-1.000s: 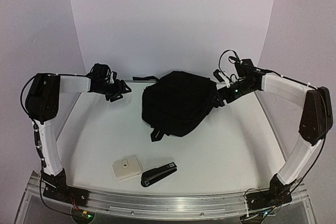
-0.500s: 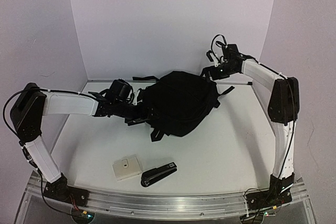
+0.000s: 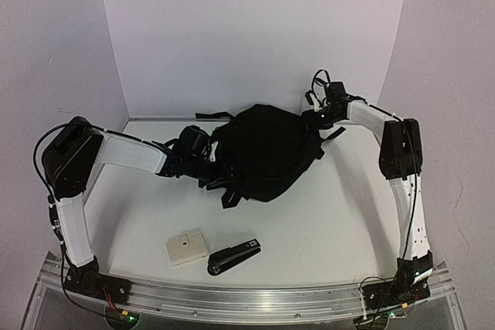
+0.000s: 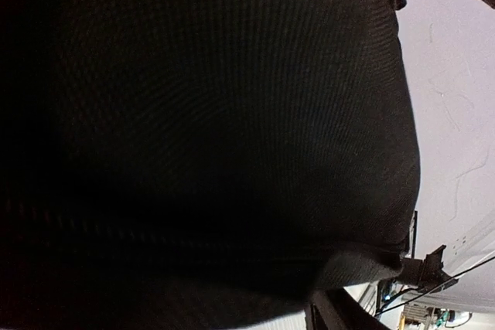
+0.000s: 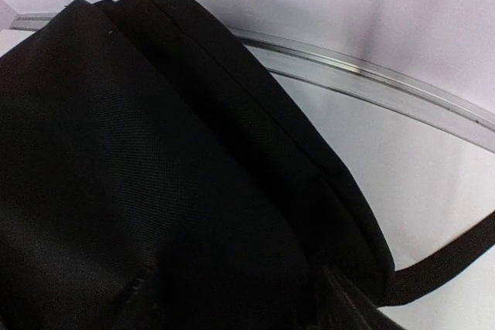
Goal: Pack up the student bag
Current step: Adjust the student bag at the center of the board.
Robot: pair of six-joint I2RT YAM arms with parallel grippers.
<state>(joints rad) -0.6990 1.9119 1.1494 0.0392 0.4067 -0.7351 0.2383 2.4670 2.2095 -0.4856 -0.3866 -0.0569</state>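
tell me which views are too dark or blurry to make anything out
Top view: evenly lit, soft shadows, but the bag reads as a flat black mass. Left wrist: bag fabric fills the frame, weave visible up top, lower left sinks to black. Right wrist: weave clear, a bright glint along the table rim.

A dark wedge at the bottom edge is probably one of the fingers (image 5: 348, 308), hard to pick out against black cloth. The student bag (image 5: 139, 175) fills everything ahead and left of it. To its right a black strap (image 5: 448, 256) crosses the white table (image 5: 371, 144), and a metal rail (image 5: 371, 77) curves beyond.
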